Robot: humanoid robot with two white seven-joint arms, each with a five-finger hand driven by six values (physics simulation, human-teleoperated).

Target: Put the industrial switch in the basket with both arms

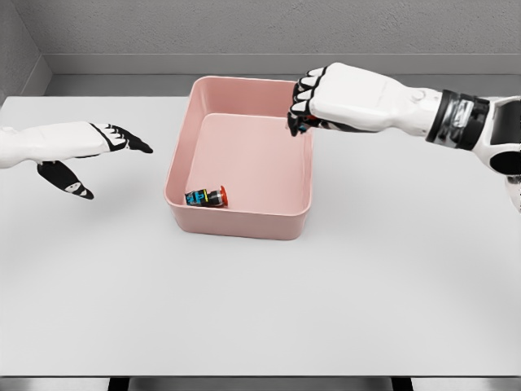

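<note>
near strip of the counter [260,318] is bare – wide room in front of the basket [189,142], nothing there to snag an arm.

one industrial switch [206,196] lies on its side on the basket floor, in the near-left corner, close against the front wall.

left hand [85,151] sits well left of the basket, low over the counter, fingers spread and thumb dropped, holding nothing. open counter lies between it and the basket's left wall.

right hand [317,102] hovers over the far-right rim, fingers curled down on a small dark item with a blue-green fleck; judged a second switch, too hidden to confirm.

risks, as judged:
- the hold sits almost on the rim line. a release here could clip the rim, and the piece could bounce outward onto the counter.
- if the hand lowers first, the knuckles could catch the right wall and shove or tip the light basket.
- a drop from height could skid into the switch already inside.

room: the middle of the basket floor is free – shifting left and inward before letting go looks safest. the far counter edge lies just behind the basket, so little margin there.
</note>
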